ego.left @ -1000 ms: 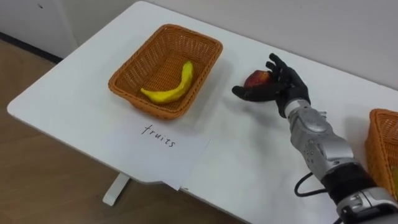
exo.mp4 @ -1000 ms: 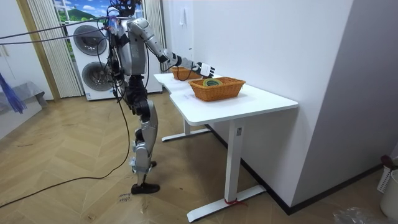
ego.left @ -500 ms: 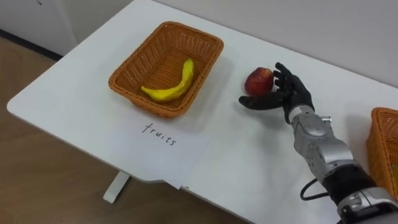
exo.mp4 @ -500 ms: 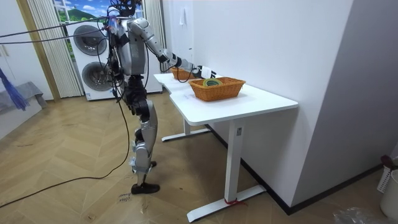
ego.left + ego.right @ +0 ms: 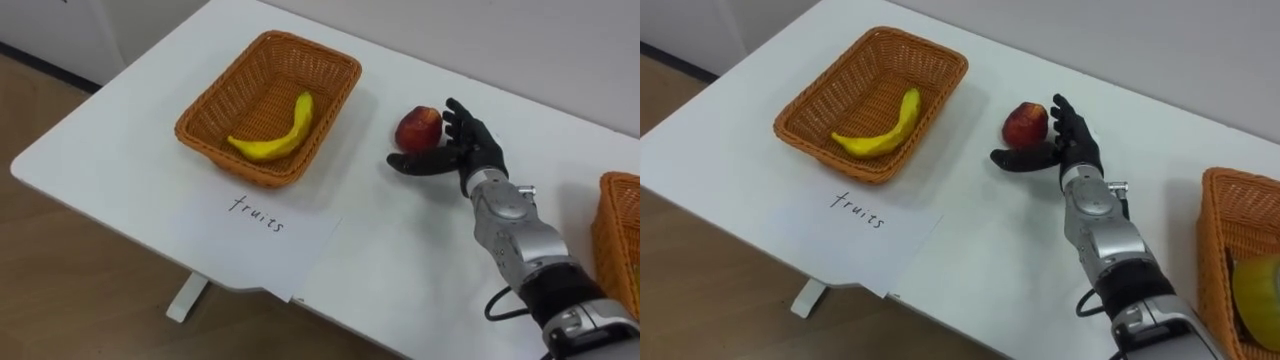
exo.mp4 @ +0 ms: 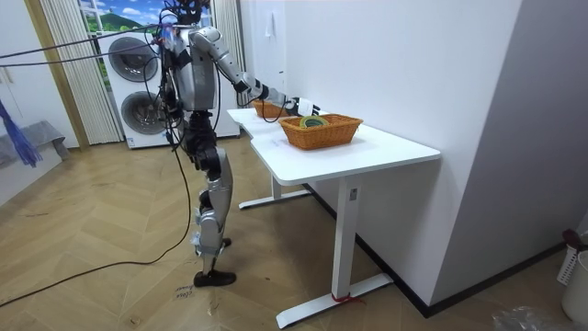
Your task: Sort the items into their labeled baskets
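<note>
Right hand (image 5: 462,150) spread wide, fingers straight against apple (image 5: 418,128), thumb under its near side. Apple sits on counter (image 5: 380,240) just right of fruit basket (image 5: 200,128) with banana (image 5: 275,140), probably cupped for transfer.

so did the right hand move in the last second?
Yes, slightly. Against the fruit basket, the right hand has drawn back toward the left eye view's lower right, uncovering more of the apple.

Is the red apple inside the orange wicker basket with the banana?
No, the red apple lies outside the orange wicker basket, by the right hand.
</note>
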